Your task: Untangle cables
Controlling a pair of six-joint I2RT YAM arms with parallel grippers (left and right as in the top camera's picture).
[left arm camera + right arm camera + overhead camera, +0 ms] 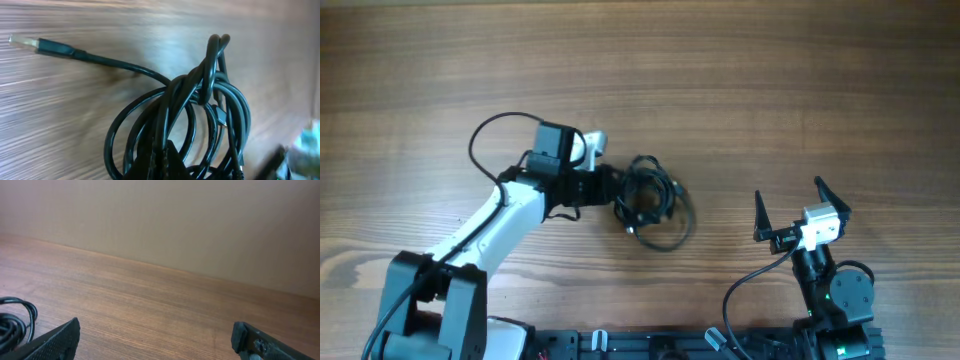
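Observation:
The cables (650, 203) are a knotted bundle of thin black cords in the middle of the wooden table. My left gripper (617, 190) is at the bundle's left side, shut on several strands. In the left wrist view the loops (200, 115) fill the lower middle of the frame, my fingers (162, 160) pinch strands at the bottom, and one plug end (47, 46) lies stretched out at the upper left. My right gripper (800, 208) is open and empty, right of the bundle and apart from it. The right wrist view shows its fingers (155, 340) wide apart and a cable loop (15, 320) at the left edge.
The wooden table (770, 90) extends around the bundle. A pale wall (175, 220) rises behind the table's far edge in the right wrist view. The arm bases sit at the front edge (670, 345).

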